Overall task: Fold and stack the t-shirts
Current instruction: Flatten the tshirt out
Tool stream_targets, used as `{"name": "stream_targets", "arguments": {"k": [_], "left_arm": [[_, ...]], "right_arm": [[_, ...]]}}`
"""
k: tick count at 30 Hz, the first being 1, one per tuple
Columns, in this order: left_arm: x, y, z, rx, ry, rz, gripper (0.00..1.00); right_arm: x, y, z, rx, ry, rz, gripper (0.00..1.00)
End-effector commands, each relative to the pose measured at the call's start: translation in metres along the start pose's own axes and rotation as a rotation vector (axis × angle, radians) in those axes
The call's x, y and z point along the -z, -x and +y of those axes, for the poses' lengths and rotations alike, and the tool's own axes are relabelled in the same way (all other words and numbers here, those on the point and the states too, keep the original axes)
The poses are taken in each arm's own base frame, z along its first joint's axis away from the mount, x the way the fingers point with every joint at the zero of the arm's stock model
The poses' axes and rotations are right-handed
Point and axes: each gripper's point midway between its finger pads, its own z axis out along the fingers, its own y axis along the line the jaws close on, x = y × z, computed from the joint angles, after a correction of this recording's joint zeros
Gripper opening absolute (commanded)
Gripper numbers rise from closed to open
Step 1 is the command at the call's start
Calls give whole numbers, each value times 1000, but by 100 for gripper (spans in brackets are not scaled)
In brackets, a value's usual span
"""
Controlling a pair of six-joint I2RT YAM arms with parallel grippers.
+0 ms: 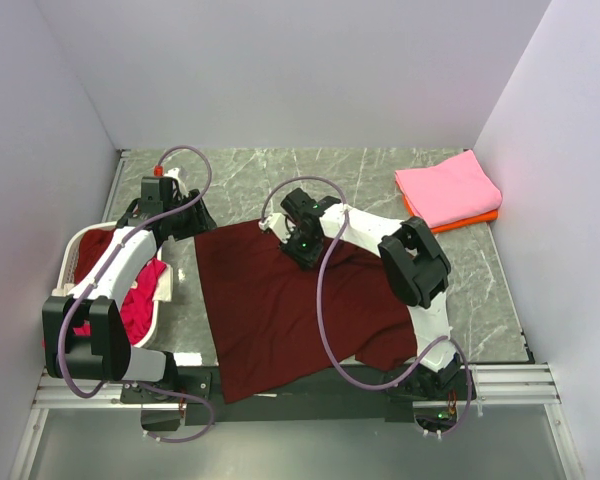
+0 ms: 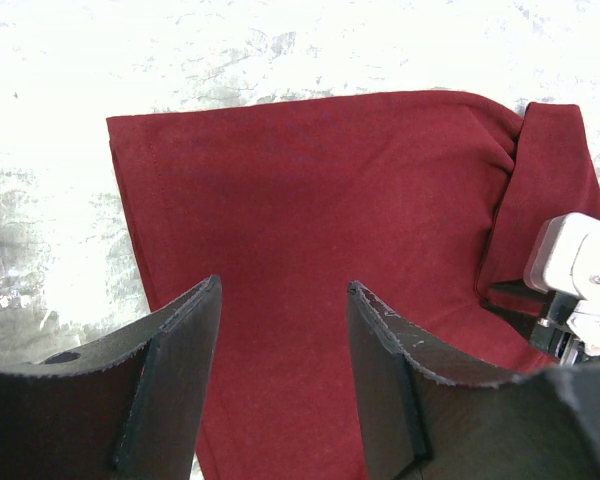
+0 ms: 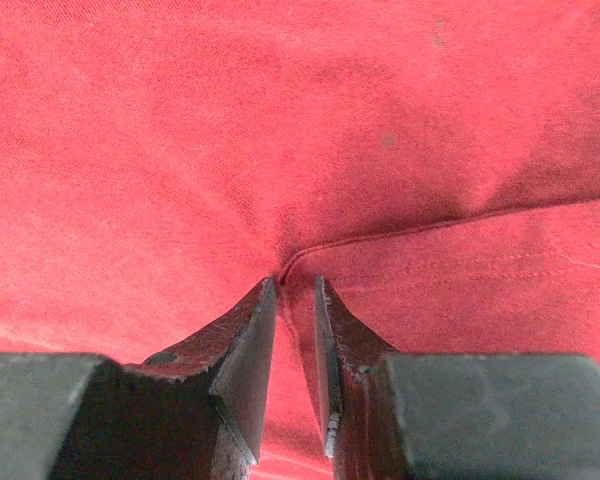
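A large dark maroon t-shirt (image 1: pixel 290 310) lies spread over the middle of the marble table. My right gripper (image 1: pixel 304 250) presses down on its far part. In the right wrist view its jaws (image 3: pixel 297 280) stand narrow, not yet closed on a raised fold at a seam of the shirt (image 3: pixel 280 130). My left gripper (image 1: pixel 198 218) hovers at the shirt's far left corner. It is open (image 2: pixel 283 283), with only flat maroon cloth (image 2: pixel 310 190) showing below the gap. A folded pink t-shirt (image 1: pixel 448 188) rests on an orange one (image 1: pixel 470 218) at the far right.
A white plastic basket (image 1: pixel 166 292) stands at the left edge, holding a magenta shirt (image 1: pixel 140 298) and dark red cloth (image 1: pixel 95 250). White walls enclose three sides. The maroon shirt's near hem hangs over the front rail (image 1: pixel 500 380). A pale part of the right arm (image 2: pixel 580 265) shows beside the shirt's folded sleeve.
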Motion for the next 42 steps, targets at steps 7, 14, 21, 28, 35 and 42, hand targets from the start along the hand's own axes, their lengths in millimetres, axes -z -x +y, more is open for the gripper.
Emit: {"name": "stream_targets", "arguments": {"k": [7,14,21,28,35,42], "left_arm": [[4,7,-3,-30,-16,-33,59],[3,7,-3,-31,-14,-31,58],[1,5,-1,-30,-7,-25,58],[-2,4,1,-26,-2,-18,59],[-2,3,1,-26,-1,-15,59],[-1,4,0,-28,-5,-16,58]], "right_arm": [[-1,6,-4,-12,11,-4,23],[25,17,-13,-12,-29,-63,0],[49,14,-35,-58,-62,-116,0],[51,10,-38,-82,-30,-127,9],[42,5,-38,-83,-24,-102,20],[42,4,-40,-87,-27,-99,18]]}}
